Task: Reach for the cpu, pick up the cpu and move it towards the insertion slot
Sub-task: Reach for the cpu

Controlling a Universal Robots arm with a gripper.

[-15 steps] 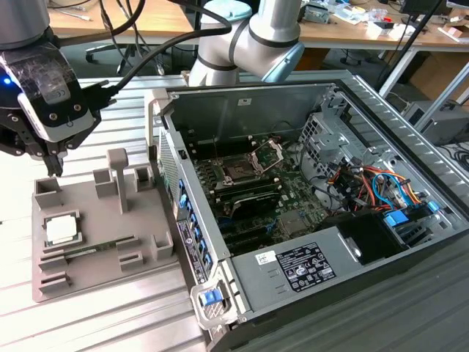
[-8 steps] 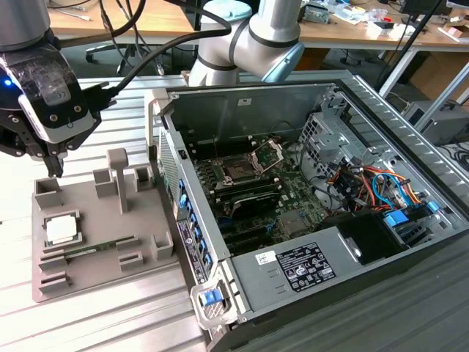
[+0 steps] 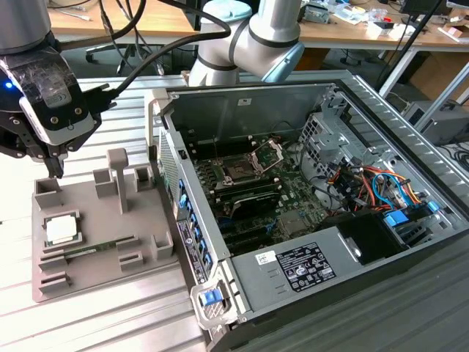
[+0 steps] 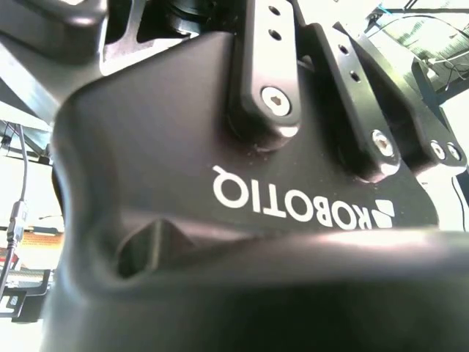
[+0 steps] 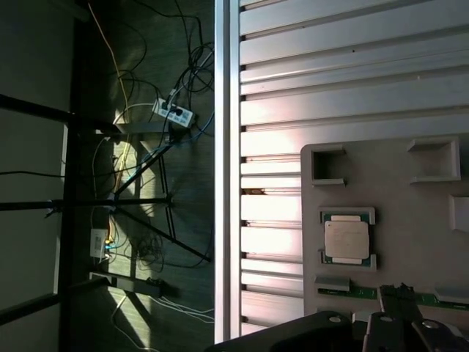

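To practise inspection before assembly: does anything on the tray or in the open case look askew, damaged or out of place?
Nothing stands out. The cpu lies flat and square in its recess on the tray; the slot in the case has its metal frame lifted open.

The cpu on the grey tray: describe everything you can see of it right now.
The small thin square cpu has a silvery-white, metal-looking top with a narrow rim. It lies flat, seated in a shallow square pocket of the grey plastic tray, between raised grey lips. Nothing rests on it; the tool hangs apart, above the tray's corner.
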